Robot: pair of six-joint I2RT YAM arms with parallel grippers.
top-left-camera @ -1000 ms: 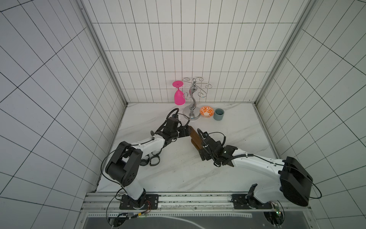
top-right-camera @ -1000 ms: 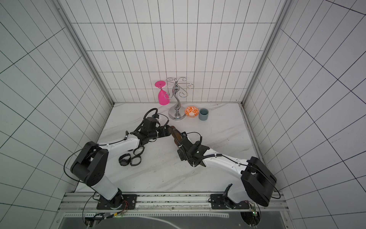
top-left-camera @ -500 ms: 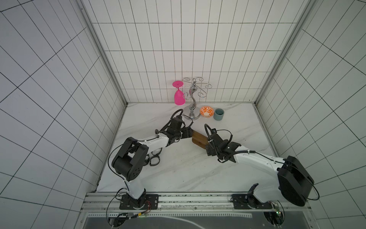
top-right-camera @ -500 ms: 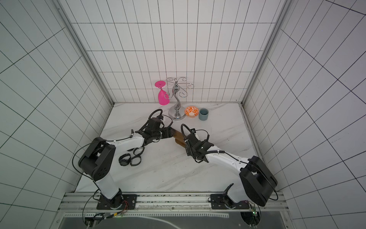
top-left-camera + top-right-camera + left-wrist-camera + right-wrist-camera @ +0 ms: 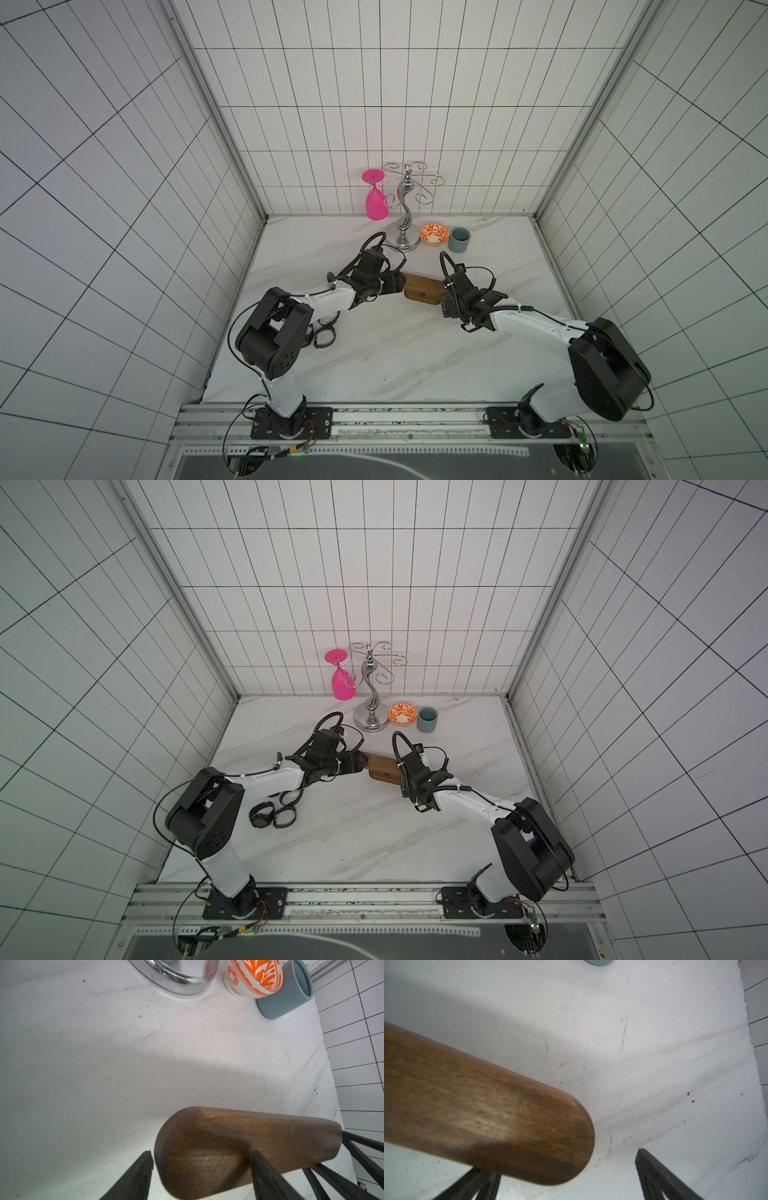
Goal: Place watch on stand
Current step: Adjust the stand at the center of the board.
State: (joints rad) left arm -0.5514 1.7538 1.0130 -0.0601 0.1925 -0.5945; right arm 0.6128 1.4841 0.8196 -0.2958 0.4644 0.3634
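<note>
In both top views the stand (image 5: 424, 286) sits on the table (image 5: 395, 365) between my two grippers, upright on its light base. It has turned. A second ago its long side slanted down toward my right arm's base. Now it runs almost straight across, from my left gripper (image 5: 399, 284) to my right gripper (image 5: 446, 292). My right gripper has moved farther out from my base with it. In a top view the watch (image 5: 262, 814) lies flat far behind my left gripper, by that arm's elbow, just beside some black bands (image 5: 286, 817). In the left wrist view one round end of the stand (image 5: 228, 1142) points back at my left gripper (image 5: 201, 1153) and sits between its two black fingers (image 5: 143, 1169). The long brown bar runs nearly straight across to the right. The fingers are close against the wood, but I cannot tell if they squeeze it. Ahead of this gripper stand the shiny foot of a rack (image 5: 180, 980), an orange bowl (image 5: 255, 978) and a blue-grey cup (image 5: 291, 991), all in a row. In the right wrist view the other round end of the stand (image 5: 477, 1095) reaches in between the fingers of my right gripper (image 5: 556, 1157). One finger peeks out from under the bar. The other stands well away from the wood, with bare table in between. This gripper is wide apart and holds nothing.
</note>
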